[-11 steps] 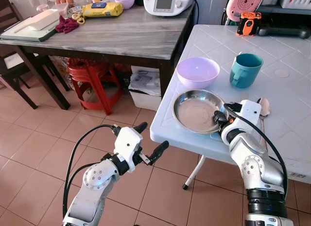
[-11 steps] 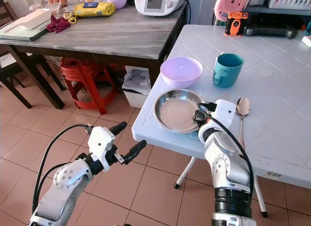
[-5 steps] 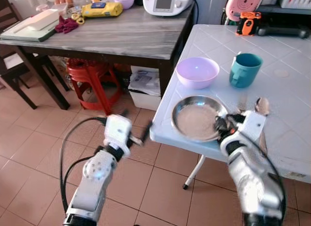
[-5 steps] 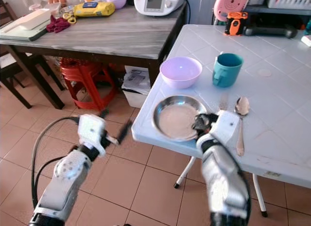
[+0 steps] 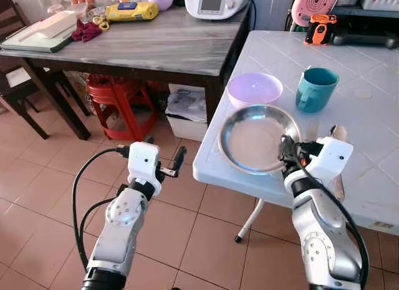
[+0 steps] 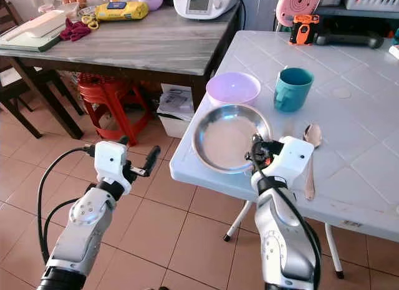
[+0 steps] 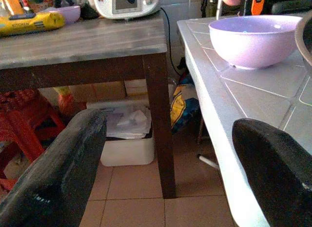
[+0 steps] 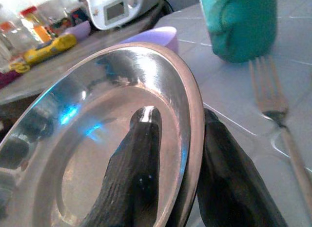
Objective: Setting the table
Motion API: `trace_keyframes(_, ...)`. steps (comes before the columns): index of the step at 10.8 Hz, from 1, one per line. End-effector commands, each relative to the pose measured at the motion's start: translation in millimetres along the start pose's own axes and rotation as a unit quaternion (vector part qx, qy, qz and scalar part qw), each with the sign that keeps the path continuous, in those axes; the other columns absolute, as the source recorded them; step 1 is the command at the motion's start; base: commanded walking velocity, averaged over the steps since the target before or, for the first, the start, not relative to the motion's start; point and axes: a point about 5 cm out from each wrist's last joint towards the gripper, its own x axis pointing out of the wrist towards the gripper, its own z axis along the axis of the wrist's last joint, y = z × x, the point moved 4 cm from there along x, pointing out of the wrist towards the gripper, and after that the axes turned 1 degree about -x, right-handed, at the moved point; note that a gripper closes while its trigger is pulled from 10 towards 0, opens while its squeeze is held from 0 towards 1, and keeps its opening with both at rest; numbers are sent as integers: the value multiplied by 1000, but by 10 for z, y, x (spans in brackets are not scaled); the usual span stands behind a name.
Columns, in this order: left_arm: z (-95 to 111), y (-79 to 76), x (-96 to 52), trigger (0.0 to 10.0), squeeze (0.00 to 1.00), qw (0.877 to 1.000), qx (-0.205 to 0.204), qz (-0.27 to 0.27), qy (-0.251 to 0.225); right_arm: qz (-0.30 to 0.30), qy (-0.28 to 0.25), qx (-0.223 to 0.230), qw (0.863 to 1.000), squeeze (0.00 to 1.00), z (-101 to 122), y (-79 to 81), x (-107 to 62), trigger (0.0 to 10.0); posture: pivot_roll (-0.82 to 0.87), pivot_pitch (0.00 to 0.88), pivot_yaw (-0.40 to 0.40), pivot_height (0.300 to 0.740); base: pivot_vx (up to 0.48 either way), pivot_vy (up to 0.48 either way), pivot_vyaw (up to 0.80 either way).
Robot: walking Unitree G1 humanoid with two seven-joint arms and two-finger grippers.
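We now see the right gripper, clamped on the plate's rim, lifting it tilted off the table (left gripper open, idle), so placement comes next.

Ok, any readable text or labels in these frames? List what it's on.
"KITCHEN": my best reading of the print on the yellow packet on the wooden table; the rest is blurred.
White appliance: screen too small to read.
Sticker on the white table's edge: too small to read.
Steel plate, bowl, mug: no text.
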Motion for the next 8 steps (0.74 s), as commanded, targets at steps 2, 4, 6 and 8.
trace_keyframes(2, -38, 65, 2, 10000, 0, 1000, -9, 12, 9, -2, -12, -4, 1000, 0, 50, 21, -21, 10000, -81, 96, 124, 740, 0, 0, -453)
trace_keyframes(4, -42, 52, 7, 10000, 0, 1000, -12, 11, 9, 7, -16, -6, 1000, 0, 62, 63, -16, 10000, -81, 96, 121, 740, 0, 120, -213)
trace_keyframes(6, -50, 29, 6, 10000, 0, 1000, -13, 5, 10, 11, -17, -8, 1000, 0, 57, 88, -17, 10000, -81, 98, 122, 740, 0, 306, 0)
trace_keyframes(8, -51, 22, 5, 10000, 0, 1000, -12, 3, 9, 10, -16, -10, 1000, 0, 47, 80, -21, 10000, -82, 96, 125, 740, 0, 328, 0)
